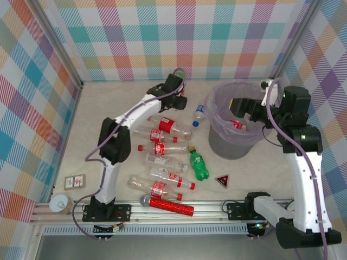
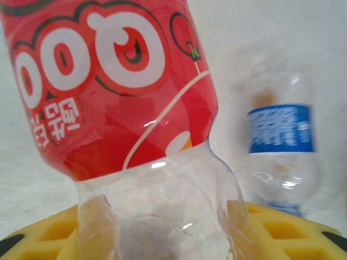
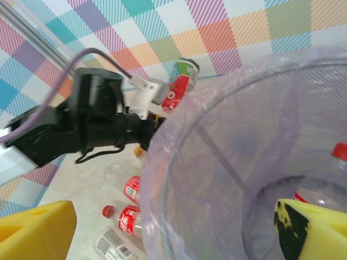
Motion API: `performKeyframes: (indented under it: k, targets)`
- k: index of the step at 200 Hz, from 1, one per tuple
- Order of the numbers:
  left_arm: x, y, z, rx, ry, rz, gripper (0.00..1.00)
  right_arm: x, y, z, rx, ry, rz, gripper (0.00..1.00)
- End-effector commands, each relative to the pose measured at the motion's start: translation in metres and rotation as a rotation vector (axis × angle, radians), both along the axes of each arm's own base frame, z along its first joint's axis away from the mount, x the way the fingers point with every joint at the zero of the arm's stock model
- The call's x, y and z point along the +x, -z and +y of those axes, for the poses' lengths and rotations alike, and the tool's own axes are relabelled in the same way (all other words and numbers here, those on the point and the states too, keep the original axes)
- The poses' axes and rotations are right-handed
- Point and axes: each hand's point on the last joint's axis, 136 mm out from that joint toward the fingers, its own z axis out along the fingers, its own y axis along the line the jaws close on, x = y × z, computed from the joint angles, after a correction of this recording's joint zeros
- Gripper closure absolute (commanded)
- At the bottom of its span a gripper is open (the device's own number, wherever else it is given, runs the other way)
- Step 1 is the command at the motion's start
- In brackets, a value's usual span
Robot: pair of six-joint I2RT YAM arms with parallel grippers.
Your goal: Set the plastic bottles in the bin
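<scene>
Left gripper [image 1: 174,82] clamped on red-label bottle [image 2: 108,81], raised; bin [image 1: 214,116] to its right. Right gripper [image 1: 245,108] wide open, empty, above bin. Next, likely: carry bottle over bin, release.

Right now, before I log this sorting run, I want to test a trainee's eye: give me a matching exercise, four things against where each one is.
Things
1. green bottle
2. microphone
3. blue-capped bottle
4. red-labelled bottle nearest the back wall

Places
A. held up in the left end effector
B. lying just left of the bin
C. lying just left of the small dark triangle
D. lying along the near rail

Pairs: 1-C, 2-D, 3-B, 4-A
</scene>
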Motion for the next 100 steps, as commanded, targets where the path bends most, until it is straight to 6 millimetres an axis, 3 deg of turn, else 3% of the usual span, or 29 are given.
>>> performKeyframes:
  k: [1, 25, 59, 64, 100]
  targets:
    - [-0.017, -0.079, 0.007, -0.124, 0.003, -0.135, 0.6, 0.014, -0.02, 0.022, 0.044, -0.068, -0.03, 0.08]
    - [-0.048, -0.09, 0.012, -0.218, 0.019, -0.114, 0.68, 0.033, -0.027, 0.038, 0.057, -0.088, -0.037, 0.08]
    - [-0.089, -0.094, 0.009, -0.339, 0.061, -0.114, 0.8, 0.058, -0.019, 0.075, 0.083, -0.177, 0.003, 0.13]
    - [-0.091, -0.103, 0.007, -0.38, 0.066, -0.147, 0.82, 0.062, -0.017, 0.08, 0.088, -0.19, 0.008, 0.14]
    - [-0.121, -0.122, 0.003, -0.504, 0.141, -0.25, 1.0, 0.071, -0.01, 0.12, 0.158, -0.312, 0.041, 0.23]
